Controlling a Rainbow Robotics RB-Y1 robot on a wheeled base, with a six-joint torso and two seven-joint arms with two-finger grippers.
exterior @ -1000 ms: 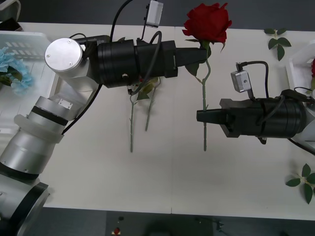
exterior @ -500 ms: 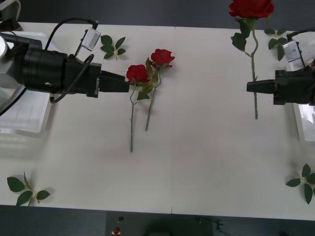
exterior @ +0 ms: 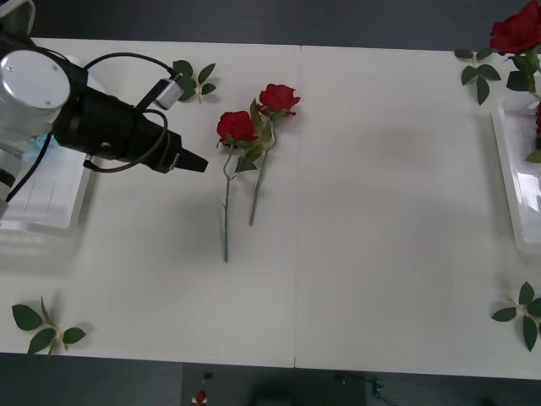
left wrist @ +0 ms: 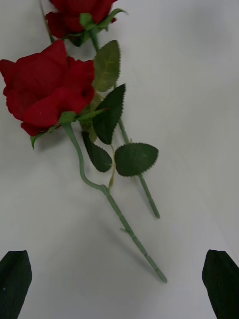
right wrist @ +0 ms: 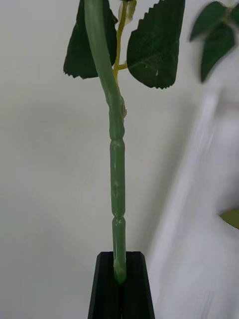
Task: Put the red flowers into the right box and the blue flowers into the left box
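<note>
My right gripper [right wrist: 119, 279] has its black fingers pressed tight together on the bottom end of a green rose stem [right wrist: 117, 164], which rises from the fingertips toward dark serrated leaves. Behind it I see a blurred white edge that seems to be the right box, though I cannot say so for certain. From the front camera, the bloom of that held rose [exterior: 517, 30] sits at about one o'clock, at the far right corner of the table [exterior: 372, 245], above the right box [exterior: 512, 173], a smooth-rimmed white tray at three o'clock. A bit of another red bloom shows inside the tray at the picture's edge.

My left gripper [exterior: 196, 163] hangs at about ten o'clock with its fingers spread wide, the two black tips at the corners of the wrist view [left wrist: 15, 284] and nothing between them. It points toward two red roses [exterior: 237, 128] lying on the table at eleven o'clock, blooms away from me, stems close together and running back toward me. The tip is near the nearer bloom but apart from it.

The left box [exterior: 42, 194] lies at nine o'clock, partly under my left arm.

Loose leaf sprigs [exterior: 193, 78] lie at eleven, one, four and seven o'clock.
</note>
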